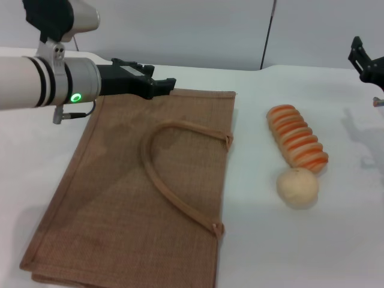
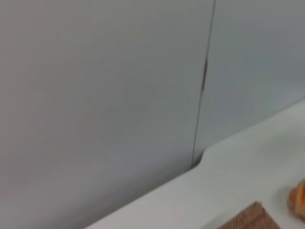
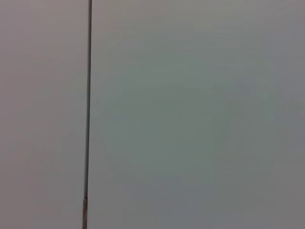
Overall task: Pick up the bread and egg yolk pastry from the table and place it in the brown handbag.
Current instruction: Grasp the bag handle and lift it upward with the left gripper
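The brown handbag [image 1: 120,192] lies flat on the white table, one handle resting on top. The striped orange and cream bread [image 1: 297,143] lies to the right of the bag. The round beige egg yolk pastry [image 1: 297,187] touches the bread's near end. My left gripper [image 1: 165,85] reaches in from the left and hovers at the bag's far edge. My right gripper [image 1: 366,60] is held up at the far right, away from the foods. The left wrist view shows a bag corner [image 2: 252,217] and a bit of the bread [image 2: 299,200].
The white table [image 1: 336,240] ends at a grey wall [image 1: 210,30] behind. A dark vertical seam [image 1: 267,33] runs down the wall. The right wrist view shows only the wall [image 3: 190,114].
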`<state>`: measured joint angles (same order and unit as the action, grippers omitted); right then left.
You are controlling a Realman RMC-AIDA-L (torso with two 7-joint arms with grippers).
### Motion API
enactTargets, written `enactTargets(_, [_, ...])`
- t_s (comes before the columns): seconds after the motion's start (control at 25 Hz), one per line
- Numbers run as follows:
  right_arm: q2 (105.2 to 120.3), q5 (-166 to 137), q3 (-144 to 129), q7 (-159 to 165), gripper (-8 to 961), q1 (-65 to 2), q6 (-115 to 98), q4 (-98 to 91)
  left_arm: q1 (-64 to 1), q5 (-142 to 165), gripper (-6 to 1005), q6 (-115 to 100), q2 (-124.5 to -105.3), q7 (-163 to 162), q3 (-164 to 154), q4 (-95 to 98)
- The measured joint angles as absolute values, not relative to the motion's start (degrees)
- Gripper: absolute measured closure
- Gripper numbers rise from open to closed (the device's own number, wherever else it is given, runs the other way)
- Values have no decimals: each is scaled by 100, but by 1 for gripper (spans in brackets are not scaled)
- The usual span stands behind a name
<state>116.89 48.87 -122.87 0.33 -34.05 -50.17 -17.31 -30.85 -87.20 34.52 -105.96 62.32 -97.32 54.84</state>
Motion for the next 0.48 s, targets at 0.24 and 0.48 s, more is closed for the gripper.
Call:
enactTargets(0.24, [11689,4887,-12287,35,152,-3443,-5010,-1731,-3308,-7127,388,4581,-10954,5884,-8593,5484])
enactTargets(0.48, [11689,4887,-12287,35,152,-3490,-4842,-1731,-3551,-6115,389,5191,-11172,5640,-8001,5484])
